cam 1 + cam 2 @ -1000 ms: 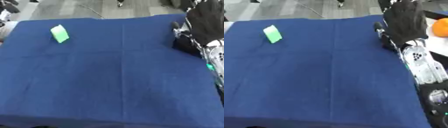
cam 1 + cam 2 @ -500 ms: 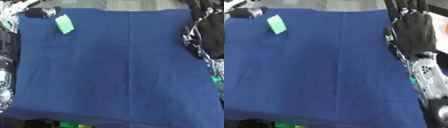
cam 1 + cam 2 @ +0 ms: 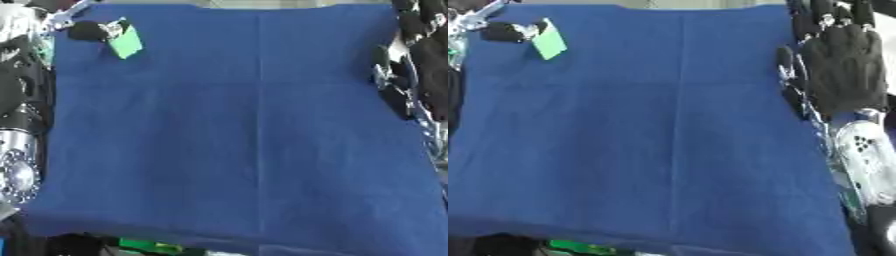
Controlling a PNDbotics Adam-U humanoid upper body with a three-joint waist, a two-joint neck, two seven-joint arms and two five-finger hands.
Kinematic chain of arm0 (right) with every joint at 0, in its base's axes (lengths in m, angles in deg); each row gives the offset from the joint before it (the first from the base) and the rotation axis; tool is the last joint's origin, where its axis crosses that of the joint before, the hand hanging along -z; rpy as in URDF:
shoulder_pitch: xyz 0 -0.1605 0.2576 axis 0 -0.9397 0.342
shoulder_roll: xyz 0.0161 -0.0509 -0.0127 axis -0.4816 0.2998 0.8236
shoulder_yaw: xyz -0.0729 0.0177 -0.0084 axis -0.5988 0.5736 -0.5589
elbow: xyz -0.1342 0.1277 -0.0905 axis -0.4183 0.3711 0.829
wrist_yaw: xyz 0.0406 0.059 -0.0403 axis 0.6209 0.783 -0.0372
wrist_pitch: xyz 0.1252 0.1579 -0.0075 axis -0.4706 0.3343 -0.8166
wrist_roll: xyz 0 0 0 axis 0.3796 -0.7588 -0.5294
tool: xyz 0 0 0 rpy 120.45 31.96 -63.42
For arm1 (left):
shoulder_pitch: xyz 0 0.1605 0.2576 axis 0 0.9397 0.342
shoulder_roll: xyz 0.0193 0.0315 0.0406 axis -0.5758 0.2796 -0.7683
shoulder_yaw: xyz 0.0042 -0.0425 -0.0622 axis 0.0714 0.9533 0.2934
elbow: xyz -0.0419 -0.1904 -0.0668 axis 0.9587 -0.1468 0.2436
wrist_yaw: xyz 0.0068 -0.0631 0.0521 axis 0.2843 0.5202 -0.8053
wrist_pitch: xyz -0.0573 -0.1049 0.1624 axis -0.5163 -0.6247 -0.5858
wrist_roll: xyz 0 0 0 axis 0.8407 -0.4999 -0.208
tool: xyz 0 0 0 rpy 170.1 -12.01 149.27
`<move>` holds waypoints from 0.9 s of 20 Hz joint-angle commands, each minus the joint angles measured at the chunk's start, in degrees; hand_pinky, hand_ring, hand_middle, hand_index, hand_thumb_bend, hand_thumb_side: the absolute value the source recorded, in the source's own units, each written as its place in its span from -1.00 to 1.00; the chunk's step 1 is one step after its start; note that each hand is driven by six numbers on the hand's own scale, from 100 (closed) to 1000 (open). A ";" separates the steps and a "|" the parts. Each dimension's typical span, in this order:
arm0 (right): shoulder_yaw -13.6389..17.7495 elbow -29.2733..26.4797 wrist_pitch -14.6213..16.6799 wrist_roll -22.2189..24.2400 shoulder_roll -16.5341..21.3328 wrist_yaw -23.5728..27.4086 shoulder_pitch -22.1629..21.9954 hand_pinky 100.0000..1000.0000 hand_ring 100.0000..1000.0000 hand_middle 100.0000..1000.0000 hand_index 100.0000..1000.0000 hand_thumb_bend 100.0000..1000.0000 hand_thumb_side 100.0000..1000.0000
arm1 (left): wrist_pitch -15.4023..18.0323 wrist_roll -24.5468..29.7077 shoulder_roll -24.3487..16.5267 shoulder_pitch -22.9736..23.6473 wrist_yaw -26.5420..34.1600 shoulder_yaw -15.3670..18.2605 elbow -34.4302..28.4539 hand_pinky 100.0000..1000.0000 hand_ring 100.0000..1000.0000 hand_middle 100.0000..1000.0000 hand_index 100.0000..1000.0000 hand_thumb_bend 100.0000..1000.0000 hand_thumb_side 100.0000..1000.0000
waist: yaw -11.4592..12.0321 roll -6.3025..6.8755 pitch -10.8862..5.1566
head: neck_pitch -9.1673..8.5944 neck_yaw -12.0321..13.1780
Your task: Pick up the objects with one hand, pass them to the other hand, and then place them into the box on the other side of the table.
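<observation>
A small green object (image 3: 127, 42) lies on the blue cloth (image 3: 254, 135) near the far left corner. My left hand (image 3: 86, 31) reaches in from the upper left, and its black tip hovers above the object's left edge; most of the hand is cut off by the picture's edge. The left arm (image 3: 17, 125) runs down the left side of the table. My right hand (image 3: 842, 65) hovers over the table's right edge, palm down, fingers straight and pointing away, holding nothing. The green object is a small box.
The blue cloth covers the whole table. Something green (image 3: 144, 245) peeks out below the front edge. The silver right forearm (image 3: 864, 160) lies along the right edge.
The camera has tilted down, so the whole picture has shifted. My left hand has come in from the upper left and is now above the green object. The right hand stays at the right edge.
</observation>
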 commanded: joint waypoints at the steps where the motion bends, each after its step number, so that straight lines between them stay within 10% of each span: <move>1: 0.57 -0.67 -0.37 -0.81 0.01 0.84 0.85 0.86 0.16 0.81 0.93 -1.00 -1.00 | -3.37 -5.25 -2.79 -1.30 -0.80 -1.28 2.49 0.57 0.58 0.66 0.86 -0.56 0.30 | -0.22 -0.03 -0.79 | -0.14 0.66; 9: 0.92 -0.59 -1.14 -1.82 -0.21 1.76 0.63 0.84 0.18 0.80 0.94 -1.00 -1.00 | -10.18 -20.87 -5.26 -1.24 4.70 -8.98 14.76 0.54 0.56 0.63 0.85 -0.58 0.28 | -1.19 0.19 0.04 | -0.14 2.09; 18: 0.86 -0.40 -1.26 -2.34 -0.30 2.60 0.64 0.83 0.20 0.77 0.93 -1.00 -1.00 | -11.07 -46.55 -7.58 -1.88 22.28 -28.74 35.74 0.54 0.56 0.62 0.84 -0.54 0.26 | -2.01 0.60 0.47 | -0.14 3.52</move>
